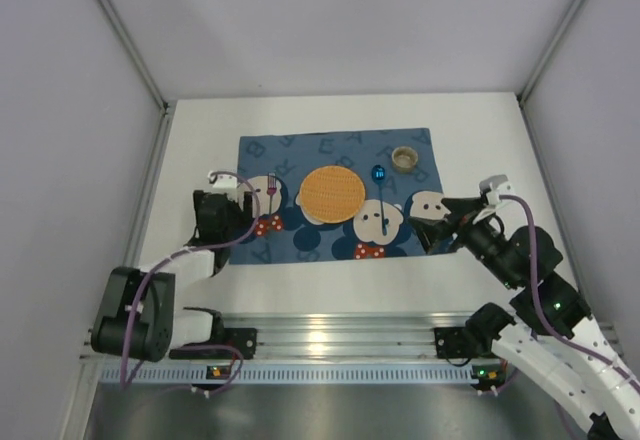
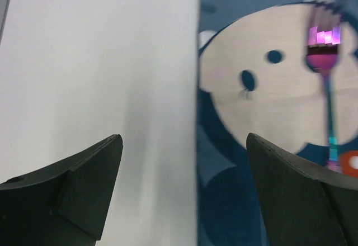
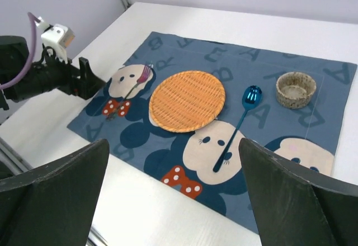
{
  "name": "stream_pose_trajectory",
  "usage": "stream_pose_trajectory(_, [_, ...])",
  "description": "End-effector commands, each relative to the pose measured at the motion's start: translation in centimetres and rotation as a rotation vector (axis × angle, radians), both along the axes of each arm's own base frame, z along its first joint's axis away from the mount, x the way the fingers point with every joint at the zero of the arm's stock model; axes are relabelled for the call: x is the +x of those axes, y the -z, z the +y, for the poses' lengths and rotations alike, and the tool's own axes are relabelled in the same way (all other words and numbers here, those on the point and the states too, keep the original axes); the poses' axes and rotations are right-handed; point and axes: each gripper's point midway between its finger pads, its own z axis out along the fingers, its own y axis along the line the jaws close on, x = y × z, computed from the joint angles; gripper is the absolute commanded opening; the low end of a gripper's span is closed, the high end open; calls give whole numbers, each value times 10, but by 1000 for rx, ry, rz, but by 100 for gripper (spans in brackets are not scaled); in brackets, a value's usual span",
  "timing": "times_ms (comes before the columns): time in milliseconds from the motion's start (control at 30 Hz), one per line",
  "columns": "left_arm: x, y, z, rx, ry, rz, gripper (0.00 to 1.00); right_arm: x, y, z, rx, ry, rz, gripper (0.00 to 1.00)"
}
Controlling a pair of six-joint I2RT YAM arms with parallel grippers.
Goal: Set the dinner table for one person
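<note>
The white dinner table (image 1: 330,278) carries a blue bear-print mat (image 1: 400,245). On the mat lie an orange woven plate (image 1: 332,193), a pink fork (image 1: 271,192) to its left, a blue spoon (image 1: 381,192) to its right and a small beige bowl (image 1: 404,158) at the far right. My left gripper (image 1: 243,208) is open and empty, low over the mat's left edge beside the fork (image 2: 324,61). My right gripper (image 1: 432,228) is open and empty above the mat's right front corner. The right wrist view shows the plate (image 3: 187,100), spoon (image 3: 239,124), bowl (image 3: 295,89) and fork (image 3: 137,80).
Grey walls enclose the table on three sides. A metal rail (image 1: 330,340) with the arm bases runs along the near edge. Bare tabletop lies behind the mat (image 1: 340,110) and left of it (image 2: 100,67).
</note>
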Motion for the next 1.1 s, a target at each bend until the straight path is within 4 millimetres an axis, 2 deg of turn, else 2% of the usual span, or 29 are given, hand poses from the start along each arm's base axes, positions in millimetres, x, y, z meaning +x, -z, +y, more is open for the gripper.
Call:
stream_pose_trajectory(0, [30,-33,20,-92,-66,-233,97,-2,-28,-1,-8,-13,-88,100])
stream_pose_trajectory(33, [34,-23,26,-122,-81,-218,97,-2,-25,-1,-28,-20,-78,100])
stream_pose_trajectory(100, [44,-24,24,-150,-47,-247,97,0,-24,2,-52,-32,-65,100])
stream_pose_trajectory(167, [58,-15,31,-178,-72,-206,98,3,-18,5,-69,-33,-32,100])
stream_pose_trajectory(233, [69,-1,23,-202,-26,-181,99,6,-15,8,-64,-31,0,100])
stream_pose_trajectory(267, [71,-4,22,-202,-21,-199,98,9,-14,11,-65,-32,18,100])
stream_pose_trajectory(400, [64,-3,19,-203,-3,-183,98,14,-8,17,-47,-27,71,100])
stream_pose_trajectory(467, [52,-3,18,-207,12,-242,99,17,-3,19,-47,-24,87,100])
stream_pose_trajectory(500, [49,-11,19,-198,17,-321,97,17,-4,20,-33,-21,90,100])
stream_pose_trajectory(533, [47,-5,33,-196,-36,-301,98,19,-3,20,-31,-17,87,100])
stream_pose_trajectory(567, [48,-1,34,-204,-49,-267,98,21,0,19,-40,-10,83,100])
stream_pose_trajectory(633, [51,-6,37,-175,-78,-284,98,26,-3,18,-53,9,53,100])
stream_pose_trajectory(733, [49,-6,37,-177,-77,-283,98,45,-8,6,-87,111,14,100])
stream_pose_trajectory(800, [49,-6,37,-174,-76,-284,98,64,-9,-8,-118,238,30,100])
stream_pose_trajectory(833, [49,-6,37,-174,-76,-284,98,69,8,-22,-151,318,128,100])
stream_pose_trajectory(867, [49,-6,37,-174,-76,-284,98,88,0,-22,-147,374,200,100])
stream_pose_trajectory(900, [49,-6,38,-175,-76,-286,98,104,8,-37,-169,418,284,100])
stream_pose_trajectory(933, [49,-6,37,-174,-76,-284,98,120,19,-25,-196,375,407,100])
stream_pose_trajectory(1000, [49,-6,38,-174,-77,-286,98,141,27,-33,-157,455,513,100])
stream_pose_trajectory(1033, [49,-6,37,-176,-75,-284,98,157,27,-37,-140,491,540,100])
stream_pose_trajectory(1067, [49,-6,37,-174,-77,-286,98,164,24,-37,-112,504,540,100])
